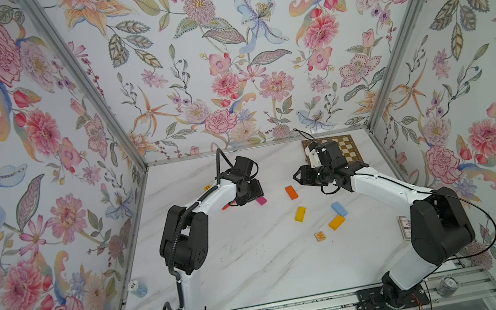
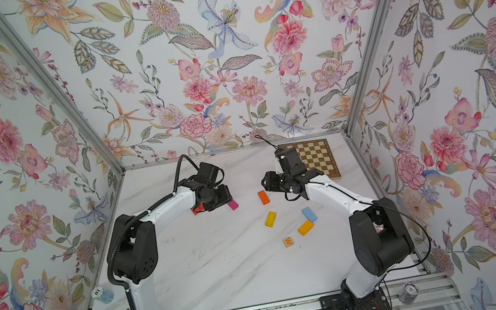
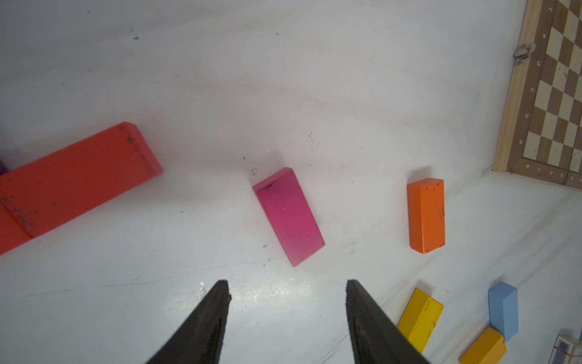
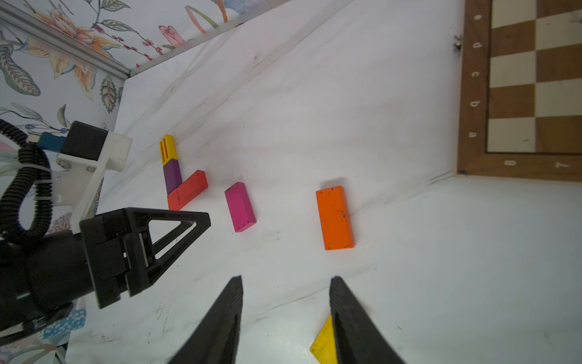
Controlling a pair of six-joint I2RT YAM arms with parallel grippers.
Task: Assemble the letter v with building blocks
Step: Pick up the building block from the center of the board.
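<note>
V so far: striped yellow block (image 4: 167,148) and purple block (image 4: 172,176) lie end to end, with the red block (image 4: 188,190) angled off the purple's end to start the second arm. All sit flat on the bench (image 1: 259,264) under the left wrist. Left pincer (image 3: 286,283) hovers, jaws apart and empty, aimed at the magenta block (image 3: 288,216), the likely next piece since it lies just beyond the red. Right pincer (image 4: 286,279) is likewise apart and empty, facing the orange block (image 3: 426,216). Blocks are painted wood, flat rectangles, scuffed. The bench is smooth, so they may slide.
</note>
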